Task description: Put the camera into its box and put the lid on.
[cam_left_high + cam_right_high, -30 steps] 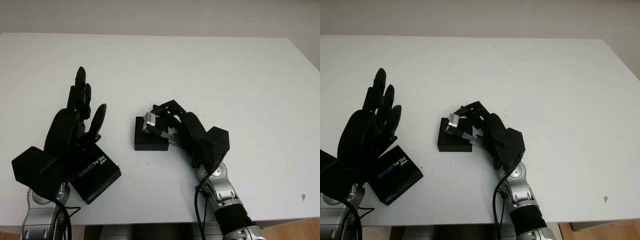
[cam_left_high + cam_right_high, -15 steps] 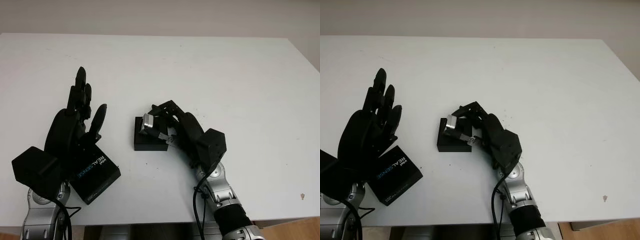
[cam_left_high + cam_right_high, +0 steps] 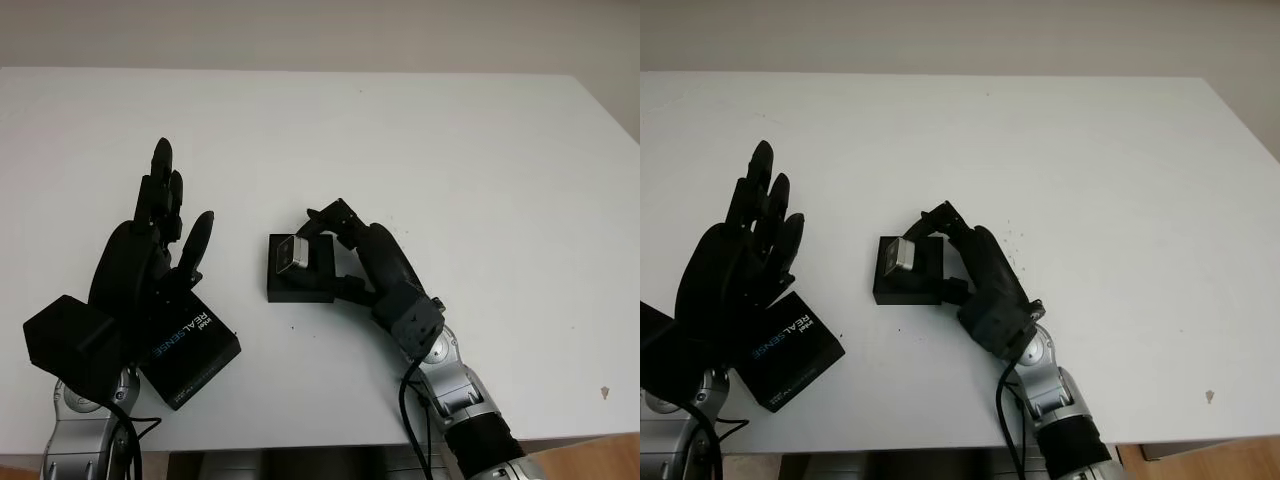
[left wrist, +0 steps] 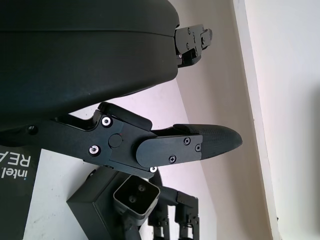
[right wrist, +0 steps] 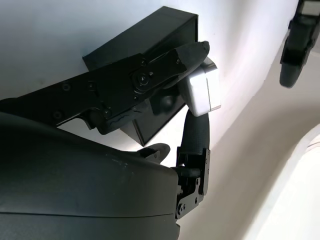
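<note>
The small silver camera (image 3: pixel 293 253) is held tilted above the open black box (image 3: pixel 300 285) at the table's middle. My right hand (image 3: pixel 325 255) reaches in from the right and is shut on the camera, one finger over its top edge and another under it (image 5: pixel 195 127). The black lid (image 3: pixel 190 345), printed "intel REALSENSE", lies on the table at the front left. My left hand (image 3: pixel 160 235) is open, hovering just above and behind the lid, partly covering it. In the left wrist view the camera (image 4: pixel 136 194) shows end-on above the box.
The white table (image 3: pixel 450 150) spreads wide behind and to the right of the box. Its front edge runs close below the lid and my right forearm (image 3: pixel 460 400).
My right hand has turned the camera above the box; its wrist shifted slightly toward the front. The left hand and lid stayed still.
</note>
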Available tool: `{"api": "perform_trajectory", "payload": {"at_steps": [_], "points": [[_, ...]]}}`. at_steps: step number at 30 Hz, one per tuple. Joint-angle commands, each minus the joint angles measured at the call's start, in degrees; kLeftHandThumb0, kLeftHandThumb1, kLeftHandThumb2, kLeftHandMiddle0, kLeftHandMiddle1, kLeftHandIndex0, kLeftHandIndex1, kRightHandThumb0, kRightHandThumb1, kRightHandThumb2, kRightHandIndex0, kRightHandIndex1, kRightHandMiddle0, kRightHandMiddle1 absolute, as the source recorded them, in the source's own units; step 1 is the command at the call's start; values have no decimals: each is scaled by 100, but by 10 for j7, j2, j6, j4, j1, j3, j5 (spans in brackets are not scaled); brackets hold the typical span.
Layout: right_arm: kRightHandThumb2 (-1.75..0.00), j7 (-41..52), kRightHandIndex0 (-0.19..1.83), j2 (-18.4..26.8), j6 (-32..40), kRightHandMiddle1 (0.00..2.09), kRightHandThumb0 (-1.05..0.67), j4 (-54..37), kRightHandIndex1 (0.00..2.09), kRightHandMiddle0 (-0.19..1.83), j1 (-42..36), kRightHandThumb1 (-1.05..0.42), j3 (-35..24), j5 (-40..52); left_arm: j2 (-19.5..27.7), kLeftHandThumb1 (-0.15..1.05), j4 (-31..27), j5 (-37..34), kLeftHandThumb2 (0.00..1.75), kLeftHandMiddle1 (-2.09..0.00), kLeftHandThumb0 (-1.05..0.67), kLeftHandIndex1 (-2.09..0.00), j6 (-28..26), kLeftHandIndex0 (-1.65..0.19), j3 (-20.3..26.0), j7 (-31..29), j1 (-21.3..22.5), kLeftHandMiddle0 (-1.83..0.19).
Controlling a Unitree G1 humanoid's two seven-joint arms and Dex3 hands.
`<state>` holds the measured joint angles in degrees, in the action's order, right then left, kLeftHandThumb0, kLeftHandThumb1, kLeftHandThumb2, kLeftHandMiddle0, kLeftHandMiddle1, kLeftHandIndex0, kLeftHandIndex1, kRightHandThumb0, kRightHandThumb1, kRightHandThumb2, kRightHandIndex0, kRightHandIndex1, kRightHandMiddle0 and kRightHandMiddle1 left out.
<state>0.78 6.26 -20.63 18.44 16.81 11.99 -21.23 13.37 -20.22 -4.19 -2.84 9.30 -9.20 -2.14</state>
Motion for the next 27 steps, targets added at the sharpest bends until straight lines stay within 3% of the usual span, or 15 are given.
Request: {"api": "perform_trajectory", "payload": {"at_steps": [1, 11, 18, 27], "points": [[-5, -11, 37, 15, -10, 161, -47, -19, 23, 43, -21, -96, 12, -24, 3, 105, -14, 1, 48, -6, -67, -5, 1, 18, 2, 0, -7, 16], [-6, -42, 34, 54, -11, 154, -48, -90, 22, 38, -45, -98, 27, -88, 5, 105, -15, -8, 48, -5, -66, -6, -5, 17, 4, -8, -6, 17], [-5, -35, 20, 81, 9, 79, -54, -142, 7, 26, -53, -98, 46, -151, 7, 105, -17, -6, 49, -5, -65, -6, -5, 17, 6, -11, -6, 16], [-5, -16, 5, 89, 36, 43, -59, -173, 2, 25, -61, -98, 57, -168, 6, 105, -18, -2, 49, -5, -65, -5, -3, 17, 5, -12, -9, 17]]}}
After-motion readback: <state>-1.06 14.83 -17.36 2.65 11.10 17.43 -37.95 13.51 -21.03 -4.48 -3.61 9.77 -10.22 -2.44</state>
